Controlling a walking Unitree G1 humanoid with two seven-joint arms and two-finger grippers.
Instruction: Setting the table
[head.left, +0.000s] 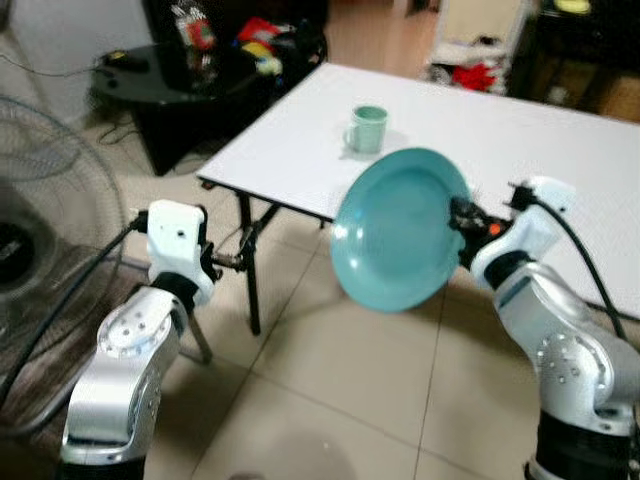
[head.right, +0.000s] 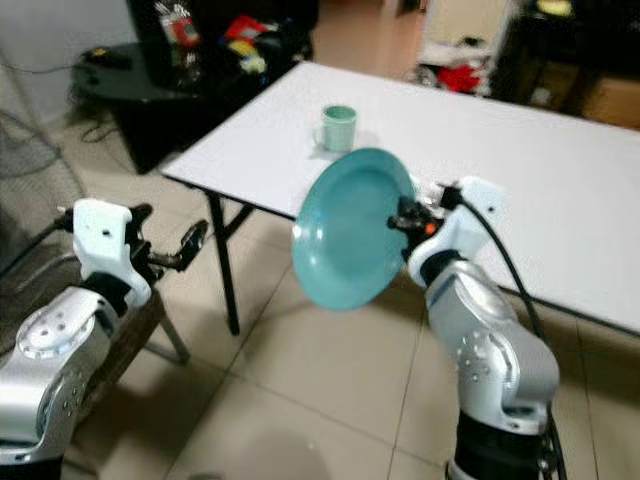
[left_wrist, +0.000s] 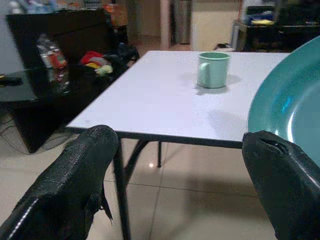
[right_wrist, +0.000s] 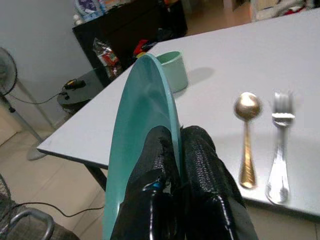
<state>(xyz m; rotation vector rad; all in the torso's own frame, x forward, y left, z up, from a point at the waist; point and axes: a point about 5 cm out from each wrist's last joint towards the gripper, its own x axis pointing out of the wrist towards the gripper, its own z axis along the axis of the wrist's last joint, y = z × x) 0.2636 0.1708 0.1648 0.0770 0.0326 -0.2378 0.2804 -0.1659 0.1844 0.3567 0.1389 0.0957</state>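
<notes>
A teal plate hangs on edge in front of the white table, its face turned toward my left. My right gripper is shut on the plate's rim, its black fingers pinching either side. A pale green mug stands on the table near its left end. A spoon and a fork lie side by side on the table beyond the plate. My left gripper is held open over the floor, left of the table's corner, with nothing between its fingers.
A black low table with clutter stands at the back left. A fan's grille is at the far left. The table's black legs stand on the tiled floor before me.
</notes>
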